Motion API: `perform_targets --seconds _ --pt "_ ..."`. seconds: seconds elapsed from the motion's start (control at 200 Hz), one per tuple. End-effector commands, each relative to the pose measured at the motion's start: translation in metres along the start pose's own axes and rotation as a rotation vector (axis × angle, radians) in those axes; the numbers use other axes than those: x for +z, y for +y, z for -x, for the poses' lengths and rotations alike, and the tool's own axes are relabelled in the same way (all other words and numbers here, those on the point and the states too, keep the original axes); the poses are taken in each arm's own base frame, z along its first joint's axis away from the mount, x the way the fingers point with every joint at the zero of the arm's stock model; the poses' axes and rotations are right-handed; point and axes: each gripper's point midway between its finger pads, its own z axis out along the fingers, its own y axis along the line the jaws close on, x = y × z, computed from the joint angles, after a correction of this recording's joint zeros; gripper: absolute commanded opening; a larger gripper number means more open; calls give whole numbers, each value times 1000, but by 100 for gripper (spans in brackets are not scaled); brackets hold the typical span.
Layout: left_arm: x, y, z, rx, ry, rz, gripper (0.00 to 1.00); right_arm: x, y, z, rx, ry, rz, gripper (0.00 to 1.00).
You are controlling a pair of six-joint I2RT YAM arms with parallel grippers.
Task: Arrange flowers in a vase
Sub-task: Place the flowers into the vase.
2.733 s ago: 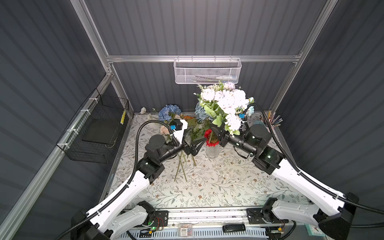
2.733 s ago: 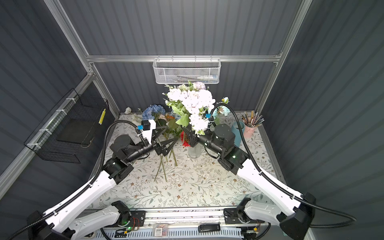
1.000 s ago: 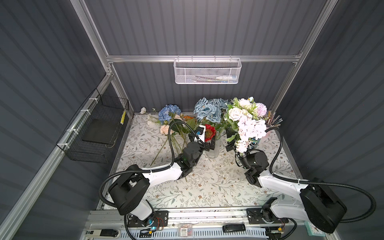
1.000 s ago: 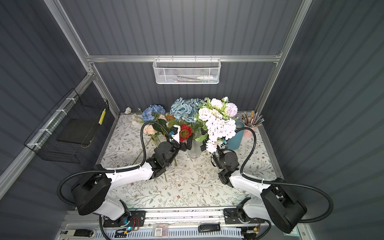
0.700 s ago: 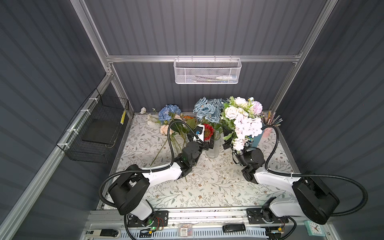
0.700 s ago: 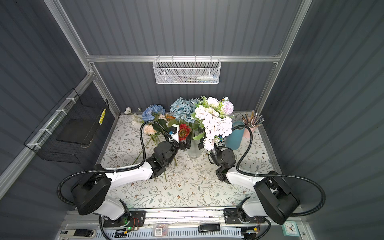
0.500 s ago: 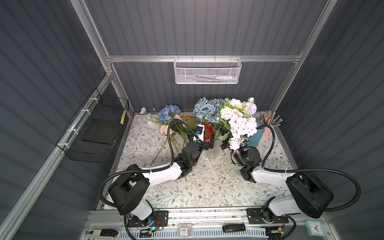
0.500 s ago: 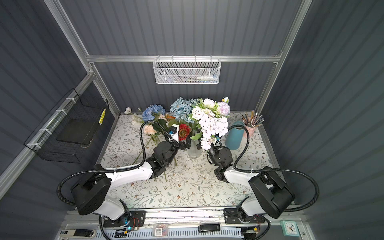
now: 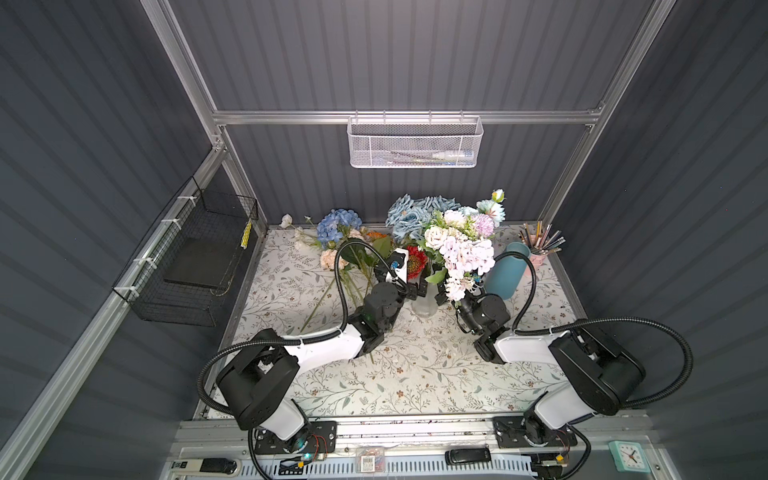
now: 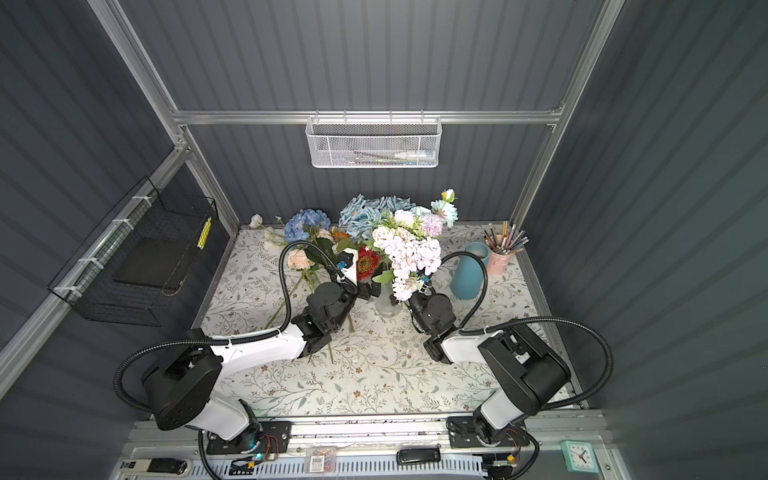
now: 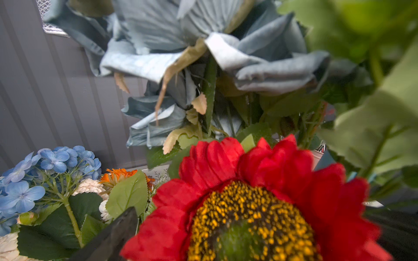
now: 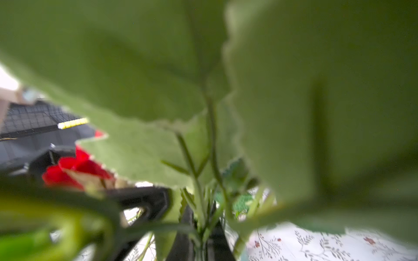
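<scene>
Pink-white bunch [image 9: 461, 249] upright just beside glass vase [image 9: 424, 309], right gripper [image 9: 441, 297] clamped low on its stems, left gripper [image 9: 417, 289] spread wide below red sunflower [image 9: 417, 262]; judged light, top-heavy, springy-stemmed, soft-headed, so grip the bundled stems, never the blooms.

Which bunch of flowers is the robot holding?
The white-and-pink bunch, its stems pinched in the right gripper. The blue roses stand in the vase; the blue hydrangea lies on the table.

Your vase [image 9: 424, 308] stands at centre, roses [image 9: 409, 218] in it. Loose flowers [image 9: 338, 223] lie behind-left of it; a second vase [image 9: 505, 273] stands right, a pencil cup [image 9: 540, 258] behind that.
</scene>
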Motion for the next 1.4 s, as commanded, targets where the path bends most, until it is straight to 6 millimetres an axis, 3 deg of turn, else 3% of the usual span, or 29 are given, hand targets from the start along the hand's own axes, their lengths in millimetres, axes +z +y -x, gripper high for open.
perform_targets --seconds 0.0,0.175,0.28,0.34,0.465,0.625,0.765,0.881,1.011,1.111,1.191,1.396 --pt "-4 7 15 7 -39 20 100 -4 1 -12 9 36 -7 7" --pt "-4 7 17 7 -41 22 100 -13 0 -14 18 68 -13 26" --pt "-4 8 18 9 -42 25 100 -20 -1 -16 18 104 -19 51" --pt "-3 8 19 10 -43 23 100 -25 -3 -16 19 115 -27 60" --pt "-3 7 19 11 -41 20 100 -34 -2 -3 20 100 -29 69" --pt "-3 8 20 11 -40 22 100 -31 -2 25 -4 54 -33 72" --pt "-4 9 20 10 -36 24 100 -26 -6 50 -51 -6 -60 66" --pt "-6 10 23 2 -41 23 100 -17 -6 54 -79 -17 -65 54" --pt "-7 10 23 3 -38 22 100 -8 -3 55 -75 -47 -50 21" --pt "-9 11 22 6 -35 24 100 -4 0 51 -57 -47 -31 4" --pt "-10 12 21 8 -33 29 100 -3 0 44 -47 -28 -26 0" --pt "-9 13 18 16 -28 37 100 -10 -2 13 3 59 -30 0"
